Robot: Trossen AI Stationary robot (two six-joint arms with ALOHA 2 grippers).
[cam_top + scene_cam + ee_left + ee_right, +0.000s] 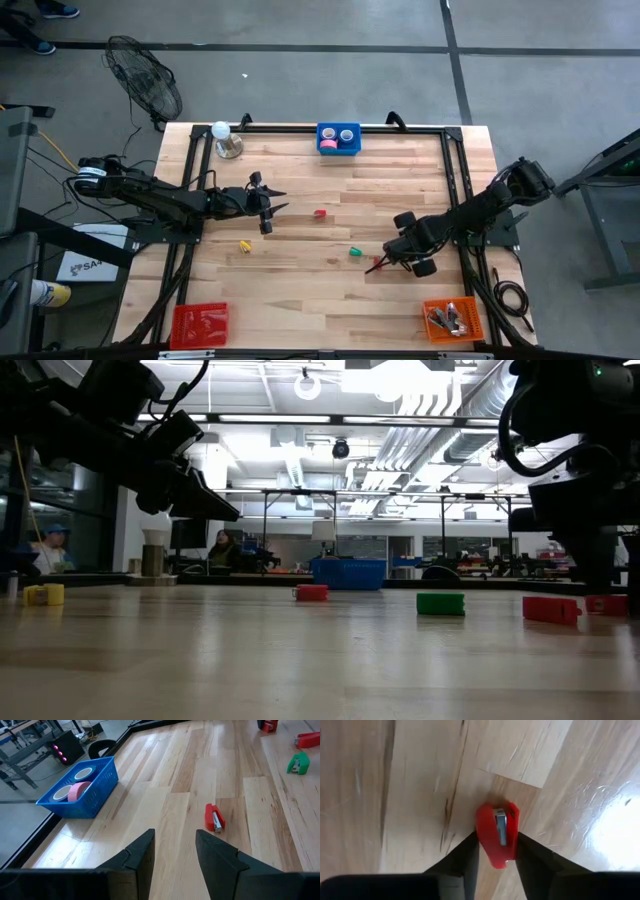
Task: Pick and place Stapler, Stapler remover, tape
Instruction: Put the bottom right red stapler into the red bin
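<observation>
Right gripper (496, 851) pinches a red stapler (496, 836) on the table (300, 300) — probably bound for the orange bin (452, 318). Left gripper (174, 851) hovers part-open, empty.

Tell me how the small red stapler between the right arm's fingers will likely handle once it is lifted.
The red stapler looks like hard plastic with a metal strip, so probably stiff. It is small, likely light. The right end effector presses its smooth sides with the fingers, so it might slip or twist if the squeeze is off centre.
</observation>
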